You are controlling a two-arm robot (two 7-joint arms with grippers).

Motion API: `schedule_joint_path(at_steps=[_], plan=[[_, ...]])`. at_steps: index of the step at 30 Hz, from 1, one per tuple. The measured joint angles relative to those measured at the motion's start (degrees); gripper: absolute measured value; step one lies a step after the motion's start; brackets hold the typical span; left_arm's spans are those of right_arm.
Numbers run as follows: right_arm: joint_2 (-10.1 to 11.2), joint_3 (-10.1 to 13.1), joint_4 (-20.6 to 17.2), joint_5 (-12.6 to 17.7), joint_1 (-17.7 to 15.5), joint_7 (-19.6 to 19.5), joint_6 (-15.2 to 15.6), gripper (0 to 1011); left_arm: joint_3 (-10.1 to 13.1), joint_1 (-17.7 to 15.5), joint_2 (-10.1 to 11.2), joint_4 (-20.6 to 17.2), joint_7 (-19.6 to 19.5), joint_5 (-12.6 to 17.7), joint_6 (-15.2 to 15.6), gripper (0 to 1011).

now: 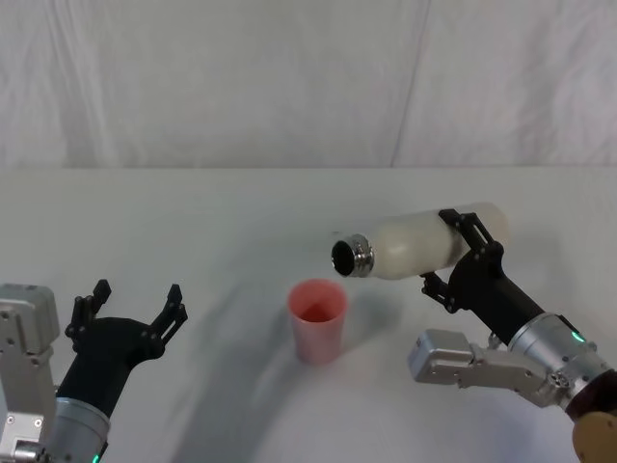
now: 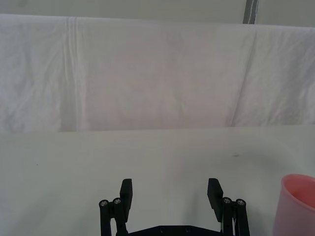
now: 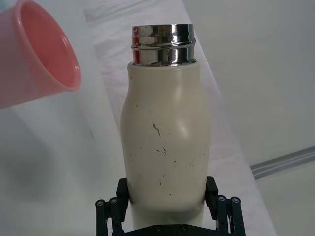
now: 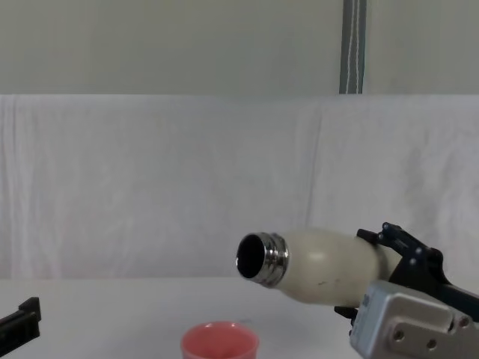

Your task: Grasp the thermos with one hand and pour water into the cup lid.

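Note:
My right gripper (image 1: pixel 455 253) is shut on the cream-white thermos (image 1: pixel 419 243), holding it tipped almost level above the table. Its open steel neck (image 1: pixel 351 256) points left and sits just above and right of the pink cup lid (image 1: pixel 317 319), which stands upright on the table. In the right wrist view the thermos (image 3: pixel 166 142) fills the middle, clamped near its base between the black fingers (image 3: pixel 211 192), with the cup lid (image 3: pixel 34 59) at the upper left, beside its neck. The chest view has the thermos (image 4: pixel 318 265) above the cup lid (image 4: pixel 220 342). My left gripper (image 1: pixel 133 307) rests open at the lower left.
A white cloth covers the table (image 1: pixel 193 222) and hangs as a backdrop behind it. A grey pole (image 4: pixel 353 46) rises behind the cloth. The cup lid (image 2: pixel 297 204) sits just off to the side of the left gripper (image 2: pixel 170 193).

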Motion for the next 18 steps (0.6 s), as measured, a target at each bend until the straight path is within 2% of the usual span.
schedule_joint_path(at_steps=[18], plan=[[0.0, -2.4, 2.3, -1.9, 2.9, -1.3, -0.4, 953, 0.0, 0.0, 0.0, 0.0, 0.0, 0.0, 0.0, 1001]])
